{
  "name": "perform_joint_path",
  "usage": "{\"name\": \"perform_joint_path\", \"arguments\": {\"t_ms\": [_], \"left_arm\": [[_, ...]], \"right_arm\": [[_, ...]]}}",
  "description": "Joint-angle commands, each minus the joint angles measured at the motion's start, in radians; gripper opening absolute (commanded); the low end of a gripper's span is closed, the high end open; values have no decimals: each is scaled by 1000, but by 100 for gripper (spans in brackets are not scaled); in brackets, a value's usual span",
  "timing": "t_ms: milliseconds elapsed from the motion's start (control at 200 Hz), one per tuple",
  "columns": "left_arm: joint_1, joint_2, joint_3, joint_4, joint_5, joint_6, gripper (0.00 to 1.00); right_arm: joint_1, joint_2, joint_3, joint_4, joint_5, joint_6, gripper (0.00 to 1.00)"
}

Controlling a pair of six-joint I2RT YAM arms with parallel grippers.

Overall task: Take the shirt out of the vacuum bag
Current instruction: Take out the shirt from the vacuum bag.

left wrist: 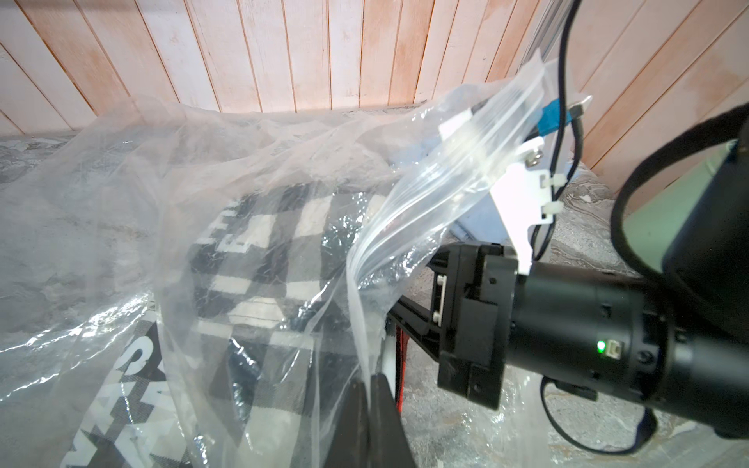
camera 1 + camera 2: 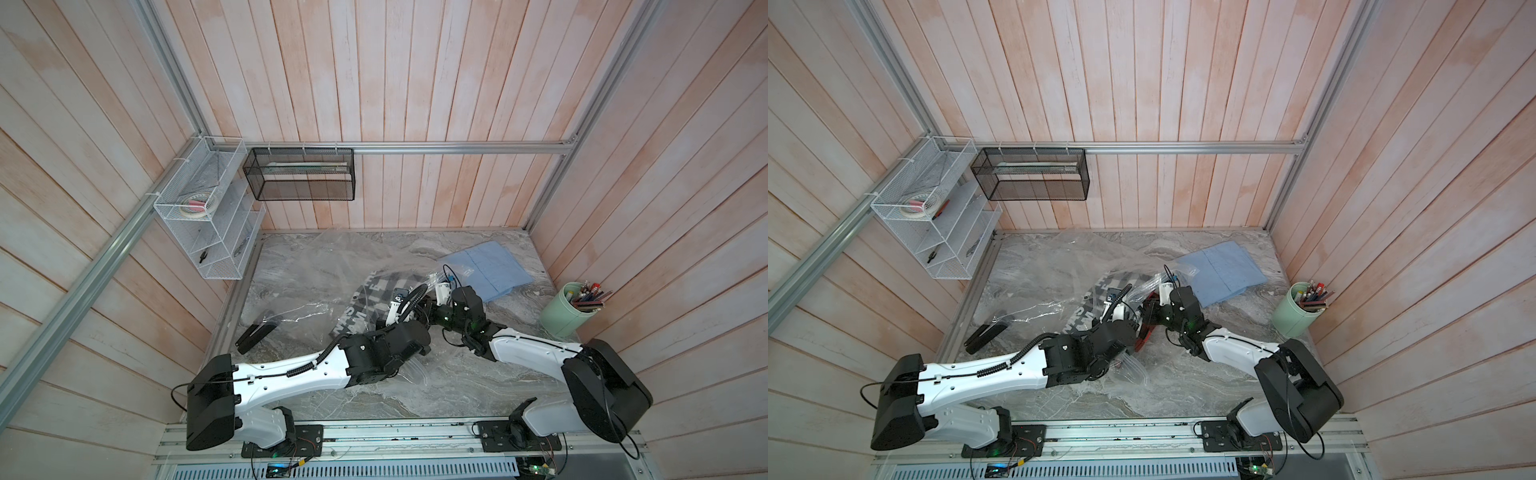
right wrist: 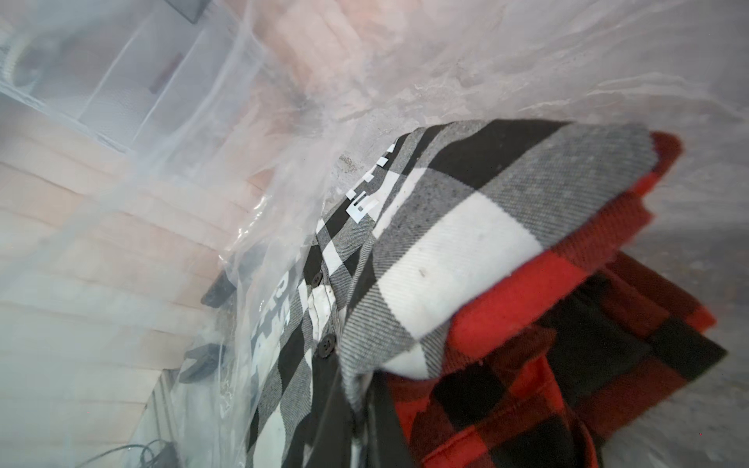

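Across the left half of the table [image 2: 478, 386] the vacuum bag [image 2: 307, 270] lies crumpled, its mouth turned toward the middle. The grey plaid shirt [image 2: 370, 300] sits inside the bag, close to that mouth. The left gripper [image 1: 371, 401] is pinched tight on the bag's zip edge and holds the lip up. Just to its right, the right gripper [image 3: 356, 429] reaches inside the bag, its jaws narrow and clamped on a fold of the shirt, with red plaid showing beneath. Farther right lie a blue cloth [image 2: 486, 270] and a green cup [image 2: 563, 311] of pens.
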Motion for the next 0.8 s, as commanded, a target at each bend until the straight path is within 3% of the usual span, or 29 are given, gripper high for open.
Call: {"name": "perform_joint_path", "arguments": {"t_ms": [0, 275, 350, 440, 545, 795], "left_arm": [[-6, 0, 3, -17, -31, -15, 0], [-6, -6, 0, -23, -33, -16, 0], [-6, -6, -2, -21, -34, -15, 0], [-6, -3, -5, -20, -32, -17, 0], [-6, -6, -6, -20, -32, -20, 0], [-6, -2, -13, -19, -34, -31, 0]], "right_arm": [[2, -10, -18, 9, -35, -23, 10], [3, -30, -44, -30, -26, -41, 26], [3, -31, -43, -45, -17, -52, 26], [3, -21, -44, -42, -16, -51, 20], [2, -8, -30, -41, -25, -48, 0], [2, -65, -17, -74, -34, -48, 0]]}}
